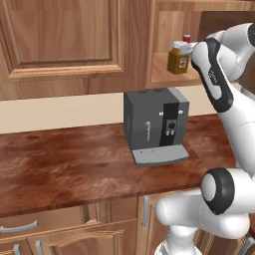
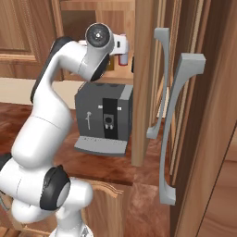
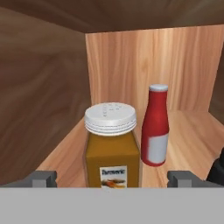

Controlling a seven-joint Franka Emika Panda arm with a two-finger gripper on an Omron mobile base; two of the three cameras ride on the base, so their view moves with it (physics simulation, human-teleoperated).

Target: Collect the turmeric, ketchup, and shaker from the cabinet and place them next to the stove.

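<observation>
On the shelf of the open wooden cabinet (image 3: 192,131) stands the turmeric (image 3: 111,148), a squat amber jar with a white lid. My gripper (image 3: 113,179) is open, one fingertip on each side of the jar's lower part, not touching it. The ketchup (image 3: 155,127), a slim red bottle, stands just behind and to the right of the jar. At the right edge a sliver of the dark shaker (image 3: 217,168) shows. From the left base view the turmeric (image 1: 178,59) sits at the shelf's front with my hand beside it. The stove is out of view.
A grey coffee machine (image 1: 155,124) stands on the brown counter (image 1: 64,159) directly below the cabinet. The cabinet's open door with long grey handles (image 2: 173,115) juts out on the right. Cabinet side walls close in on both sides of the hand.
</observation>
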